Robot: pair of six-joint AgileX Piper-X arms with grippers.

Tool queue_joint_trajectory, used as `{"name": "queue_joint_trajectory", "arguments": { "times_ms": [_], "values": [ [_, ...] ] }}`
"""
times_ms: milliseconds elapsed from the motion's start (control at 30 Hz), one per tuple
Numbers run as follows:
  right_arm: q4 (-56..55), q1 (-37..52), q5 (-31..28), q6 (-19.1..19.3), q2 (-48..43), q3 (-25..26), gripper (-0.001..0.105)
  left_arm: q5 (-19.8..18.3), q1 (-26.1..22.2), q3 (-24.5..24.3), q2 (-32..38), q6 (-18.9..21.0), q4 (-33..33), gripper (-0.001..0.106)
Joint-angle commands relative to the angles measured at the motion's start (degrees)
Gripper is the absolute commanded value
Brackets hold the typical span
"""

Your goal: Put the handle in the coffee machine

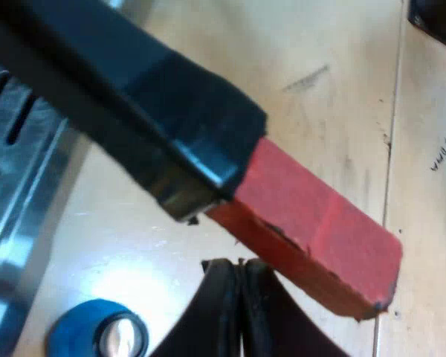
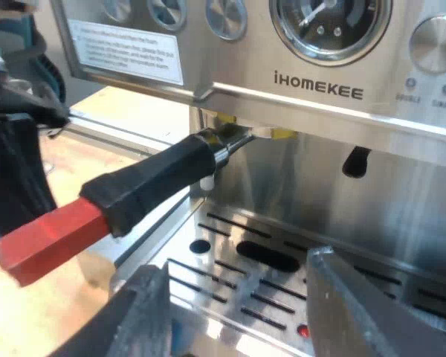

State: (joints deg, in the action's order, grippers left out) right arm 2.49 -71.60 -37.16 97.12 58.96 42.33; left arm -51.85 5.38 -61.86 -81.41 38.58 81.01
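The holder's dark handle (image 1: 134, 97) with its red end (image 1: 320, 230) passes just over my left gripper (image 1: 241, 266), whose fingers are pressed together with nothing between them. In the right wrist view the holder (image 2: 152, 178) sits at the espresso machine's (image 2: 320, 89) front, under the brew head, and its red end (image 2: 48, 238) sticks out past the drip tray's edge. My right gripper (image 2: 238, 264) hangs open over the drip tray (image 2: 230, 275), apart from the handle. The left arm's dark bulk (image 2: 15, 163) stands close by the red end.
A blue tamper (image 1: 97, 335) stands on the light wooden tabletop (image 1: 320, 89) beside the metal drip tray (image 1: 15, 186). The machine's pressure gauge (image 2: 323, 26), a round knob (image 2: 435, 41) and a black steam spout (image 2: 355, 160) face my right gripper.
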Motion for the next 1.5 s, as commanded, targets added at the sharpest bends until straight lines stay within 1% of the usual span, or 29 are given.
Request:
{"name": "queue_joint_trajectory", "arguments": {
  "times_ms": [33, 67, 200, 233, 267, 300, 333, 400, 433, 467, 533, 600, 633, 700, 733, 833, 867, 933, 1000, 1067, 1100, 1167, 1200, 1267, 1300, 1333, 1367, 1467, 1500],
  "values": [
    [-4.9, -0.7, -0.3, -0.7, -2.5, 0.1, 0.046, -9.9, 4.2, -0.2, 1.0, 0.2, 4.6, 0.001],
    [-6.6, -0.8, -0.3, -2.2, -3.4, 0.1, 0.046, -9.9, 4.9, -0.2, 1.0, 0.6, 4.6, 0.001],
    [-9.7, -0.8, -0.3, -4.8, -4.7, 0.1, 0.046, -9.9, 5.9, -0.2, 1.0, 0.6, 4.6, 0.001],
    [-10.1, -0.8, -0.3, -4.8, -4.8, 0.1, 0.046, -9.9, 6.5, -0.2, 1.0, 0.6, 4.6, 0.001],
    [-10.4, -0.8, -0.3, -4.8, -4.7, 0.1, 0.046, -9.7, 7.6, -0.2, 1.0, 1.5, 4.6, 0.001],
    [-10.5, -0.8, -0.3, -4.8, -4.7, 0.1, 0.046, -9.5, 7.6, -0.2, 1.0, 1.5, 4.6, 0.001],
    [-10.8, -0.8, -0.3, -4.8, -4.7, 0.1, 0.046, -8.7, 7.6, -0.2, 1.0, 1.4, 4.4, 0.001],
    [-11.1, -0.8, -0.3, -4.8, -4.7, 0.1, 0.046, -5.9, 7.3, -0.2, 1.0, 1.4, 4.0, 0.001],
    [-11.3, -0.8, -0.3, -4.8, -4.7, 0.1, 0.046, -3.7, 6.9, -0.2, 1.0, 1.4, 3.5, 0.001],
    [-11.4, -0.8, -0.3, -4.8, -4.7, 0.1, 0.046, -2.5, 6.4, -0.2, 1.0, 1.4, 2.9, 0.001],
    [-11.4, -0.8, -0.1, -4.8, -4.7, 0.1, 0.046, -1.8, 5.5, -0.2, 1.0, 1.4, 2.4, 0.001],
    [-11.4, -0.8, -0.1, -4.8, -4.7, 0.1, 0.046, -0.7, 5.0, -0.2, 1.0, 2.3, 1.8, 0.001],
    [-11.4, -0.8, -0.1, -4.8, -4.7, 0.1, 0.046, 0.9, 4.8, -0.2, 1.0, 3.1, 1.2, 0.001],
    [-11.4, -0.8, -0.1, -4.8, -4.7, 0.1, 0.046, 2.3, 4.7, -0.2, 1.0, 3.1, 0.8, 0.001],
    [-11.4, -0.8, -0.1, -4.8, -4.7, 0.1, 0.046, 4.6, 4.4, -0.2, 1.0, 3.2, 0.3, 0.001],
    [-11.4, -0.8, -0.1, -4.8, -4.7, 0.1, 0.046, 7.6, 4.2, -0.2, 1.3, 3.6, -0.4, 0.001],
    [-11.4, -0.8, -0.1, -4.8, -4.7, 0.1, 0.046, 8.6, 3.9, -0.2, 2.0, 4.0, -0.3, 0.001],
    [-11.6, -0.8, -0.1, -4.8, -4.7, 0.1, 0.046, 8.8, 3.4, -0.2, 3.7, 4.1, -0.1, 0.001],
    [-11.7, -0.8, 0.2, -4.8, -4.7, 0.1, 0.046, 10.3, 3.4, -0.2, 5.7, 4.7, -0.6, 0.001],
    [-11.7, -0.8, 0.6, -4.8, -4.7, 0.1, 0.046, 13.3, 3.4, -0.2, 8.0, 7.1, -2.2, 0.001],
    [-11.7, -0.8, 1.4, -4.8, -4.7, 0.1, 0.046, 15.4, 3.4, -0.2, 9.8, 8.7, -3.6, 0.001],
    [-11.7, -0.8, 3.7, -4.8, -4.7, 0.1, 0.046, 17.5, 3.4, -0.2, 12.6, 11.2, -5.2, 0.001],
    [-11.7, -0.8, 4.1, -4.8, -4.7, 0.1, 0.046, 17.6, 3.4, -0.2, 13.4, 12.0, -5.4, 0.001],
    [-11.7, -0.8, 6.5, -3.8, -4.7, 0.3, 0.046, 17.7, 3.4, -0.2, 16.4, 16.0, -6.2, 0.001],
    [-11.7, -0.8, 7.0, -3.4, -4.7, 0.4, 0.046, 17.7, 3.4, -0.2, 16.9, 17.2, -6.3, 0.001],
    [-11.7, -0.8, 8.5, -2.5, -4.7, 0.8, 0.046, 17.7, 3.4, -0.2, 18.3, 19.0, -6.3, 0.001],
    [-11.7, -0.8, 8.7, -2.2, -4.7, 1.0, 0.046, 17.7, 3.4, -0.2, 19.0, 20.1, -6.3, 0.001],
    [-11.7, -0.8, 13.0, 0.5, -4.9, 2.4, 0.046, 17.7, 3.4, -0.2, 23.0, 24.4, -6.7, 0.001],
    [-11.7, -0.8, 13.1, 0.8, -4.9, 2.5, 0.046, 17.7, 3.4, -0.2, 23.7, 25.8, -7.2, 0.001]
  ]
}}
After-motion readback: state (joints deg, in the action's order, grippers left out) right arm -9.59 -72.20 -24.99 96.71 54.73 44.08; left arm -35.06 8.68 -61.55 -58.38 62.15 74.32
